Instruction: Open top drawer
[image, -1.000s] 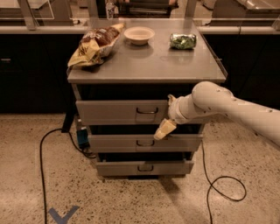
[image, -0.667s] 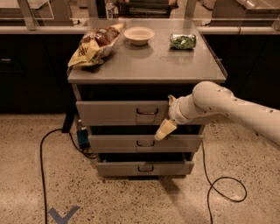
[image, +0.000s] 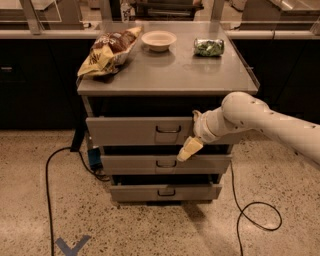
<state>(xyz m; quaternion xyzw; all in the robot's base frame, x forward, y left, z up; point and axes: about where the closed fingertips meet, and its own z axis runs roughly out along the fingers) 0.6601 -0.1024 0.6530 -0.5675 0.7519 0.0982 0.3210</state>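
The top drawer (image: 130, 131) is the widest grey drawer front under the metal cabinet top, with a small dark wire handle (image: 168, 130) at its centre. Its front stands a little forward of the two drawers below. My gripper (image: 189, 149), cream-coloured at the end of the white arm (image: 250, 117), hangs just below and right of the handle, over the drawer's lower right edge. It points down-left and is not around the handle. The arm hides the right end of the drawer front.
The middle drawer (image: 135, 164) and bottom drawer (image: 145, 192) sit below. The cabinet top (image: 170, 75) carries a chip bag (image: 107, 50), a white bowl (image: 158, 40) and a green can (image: 209, 47). Black cables (image: 47, 190) lie on the speckled floor on both sides.
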